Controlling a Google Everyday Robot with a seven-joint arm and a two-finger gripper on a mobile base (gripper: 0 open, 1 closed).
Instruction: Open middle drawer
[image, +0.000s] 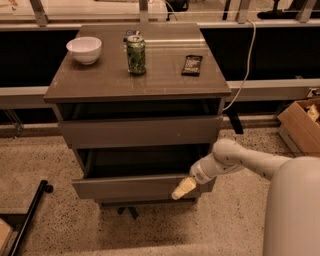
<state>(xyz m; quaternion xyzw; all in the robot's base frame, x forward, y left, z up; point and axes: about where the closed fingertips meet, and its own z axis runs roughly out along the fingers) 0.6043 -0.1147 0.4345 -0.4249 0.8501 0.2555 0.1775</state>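
Observation:
The grey-brown cabinet (137, 82) has an upper drawer that is partly open. Below it the middle drawer (130, 188) is pulled out towards me, and its dark inside (142, 162) shows. My gripper (183, 188) is at the right end of that drawer's front panel, touching its top edge. My white arm (235, 160) reaches in from the right. Any drawer lower down is hidden under the pulled-out one.
On the cabinet top stand a white bowl (84, 49), a green can (135, 54) and a dark snack packet (192, 65). A cardboard box (302, 125) sits on the floor at right. A white cable (246, 65) hangs behind. A black bar (30, 215) lies at lower left.

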